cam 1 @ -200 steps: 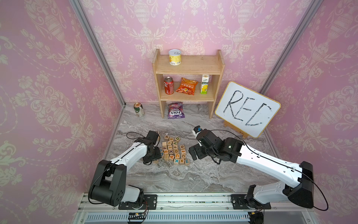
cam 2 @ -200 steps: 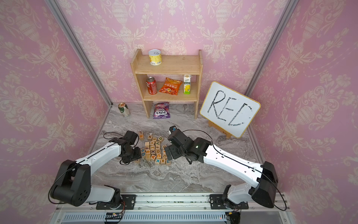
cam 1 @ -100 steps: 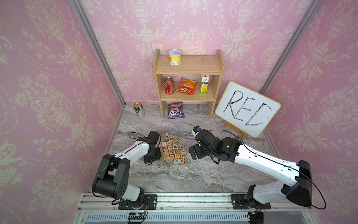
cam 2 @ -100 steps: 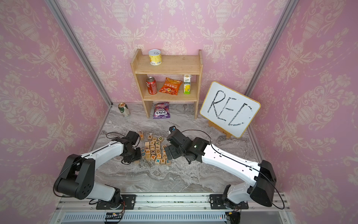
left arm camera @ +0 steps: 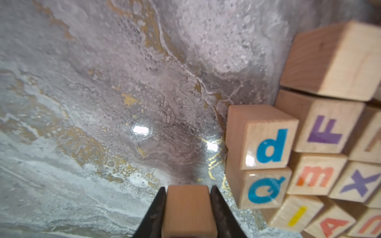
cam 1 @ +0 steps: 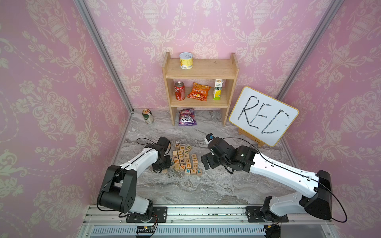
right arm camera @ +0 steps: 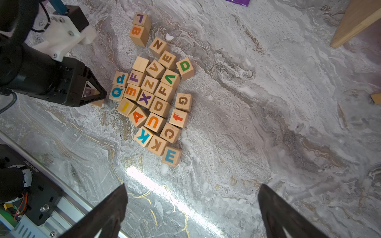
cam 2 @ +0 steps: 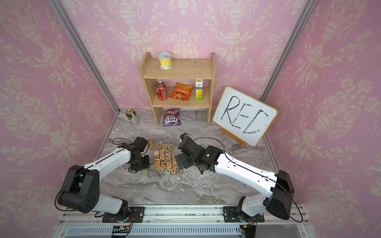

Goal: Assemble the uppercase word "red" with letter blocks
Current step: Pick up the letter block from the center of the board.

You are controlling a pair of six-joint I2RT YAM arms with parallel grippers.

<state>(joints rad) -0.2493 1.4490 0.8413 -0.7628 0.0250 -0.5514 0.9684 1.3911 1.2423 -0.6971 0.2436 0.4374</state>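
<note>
Left tool point(left arm camera: 188, 190) clamped on a plain-faced block point(left arm camera: 188, 212), just beside the Q block point(left arm camera: 266, 190). The letter blocks point(cam 1: 185, 160) are clustered mid-depth, nearer the left edge of the tabletop point(cam 1: 206, 189). Right tool point(right arm camera: 192, 186) spread wide, holding nothing, beside the cluster's right side.

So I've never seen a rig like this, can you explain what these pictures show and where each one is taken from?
These are two white robot arms on a rail, each ending in a two-fingered gripper. Two pictures look down from overhead on the whole scene; the other two come from a camera on each arm's wrist. On the marble table lies a cluster of wooden letter blocks, with a snack shelf and a whiteboard behind. The left gripper is shut on one block; its letter isn't clear. The right gripper is open and empty.
</note>
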